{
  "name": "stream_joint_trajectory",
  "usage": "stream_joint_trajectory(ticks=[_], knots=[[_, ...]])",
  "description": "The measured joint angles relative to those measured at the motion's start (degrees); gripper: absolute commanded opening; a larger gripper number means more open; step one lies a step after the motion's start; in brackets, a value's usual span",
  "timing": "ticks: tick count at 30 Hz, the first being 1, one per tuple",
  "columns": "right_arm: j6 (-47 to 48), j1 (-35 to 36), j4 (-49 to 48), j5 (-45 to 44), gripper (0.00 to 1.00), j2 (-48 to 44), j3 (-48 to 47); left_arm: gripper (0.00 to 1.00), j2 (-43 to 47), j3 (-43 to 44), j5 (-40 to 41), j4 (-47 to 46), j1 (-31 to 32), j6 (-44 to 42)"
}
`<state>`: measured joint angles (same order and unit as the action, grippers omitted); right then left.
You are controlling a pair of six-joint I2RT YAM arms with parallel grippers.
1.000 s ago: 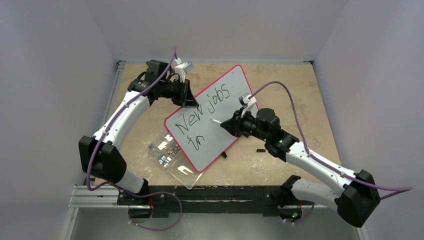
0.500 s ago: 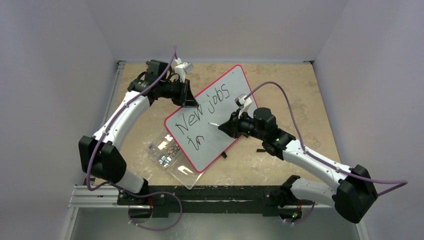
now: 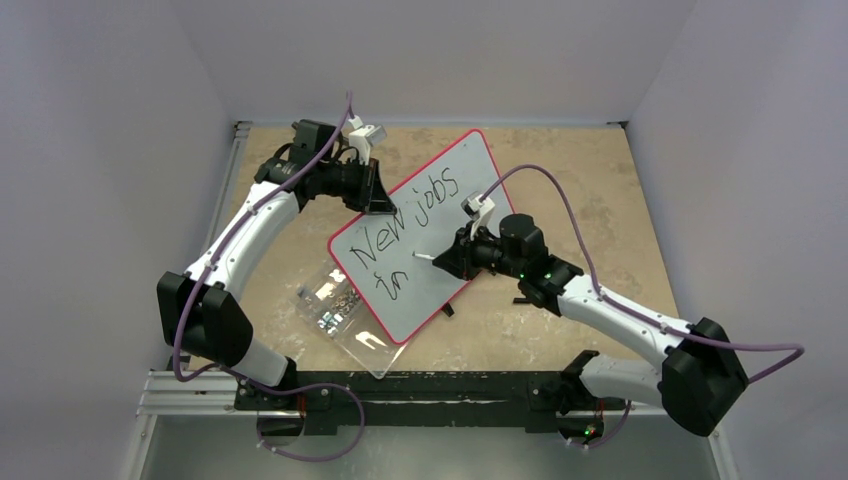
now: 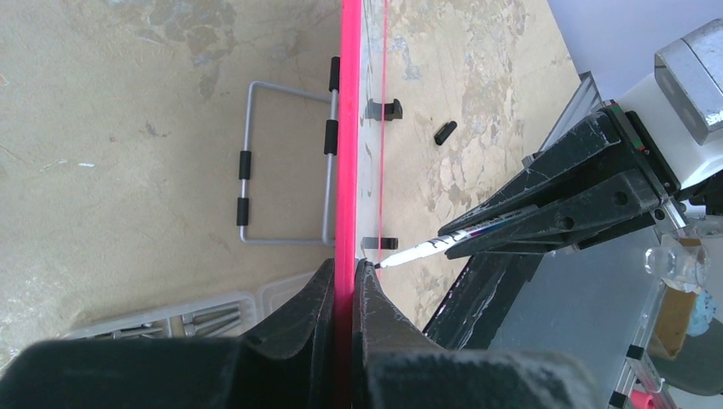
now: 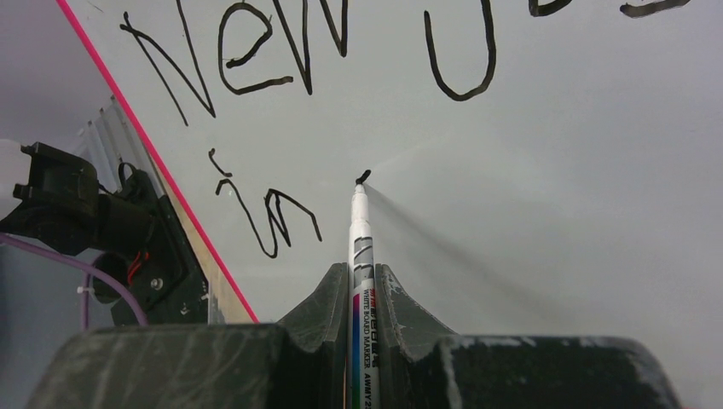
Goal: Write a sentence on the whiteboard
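Tan worktop [image 3: 600,180] bears red-rimmed whiteboard [image 3: 428,292], rim clenched in left jaws; right jaws grasp slim white marker [image 5: 361,234]; heavy pressure could shift board, skewing strokes

My right wrist camera cuts the sentence [image 5: 256,85] at its top edge: "New" loses its tops and "jobs" shows only lower strokes. The marker [image 5: 361,247] body vanishes between the fingers of my right gripper [image 5: 361,274]. From my left wrist the whiteboard [image 4: 347,128] is edge-on, its face unreadable. My left gripper [image 4: 345,271] hides part of the clear box [image 4: 196,319], its contents too blurred to name.
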<state>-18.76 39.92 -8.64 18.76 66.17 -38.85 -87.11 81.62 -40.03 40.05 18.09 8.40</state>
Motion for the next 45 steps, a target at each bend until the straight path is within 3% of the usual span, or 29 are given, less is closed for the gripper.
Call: stream_joint_trajectory(ticks=[19,45], knots=[[0.28,-0.17,0.81,4.48,0.0,1.68,0.0,0.0,0.0,0.02,0.0,0.0,0.0,-0.02],[0.52,-0.15,10.93,-2.78,0.0,-4.11,-1.09,0.0,0.02,0.0,-0.02,-0.02,0.07,0.04]])
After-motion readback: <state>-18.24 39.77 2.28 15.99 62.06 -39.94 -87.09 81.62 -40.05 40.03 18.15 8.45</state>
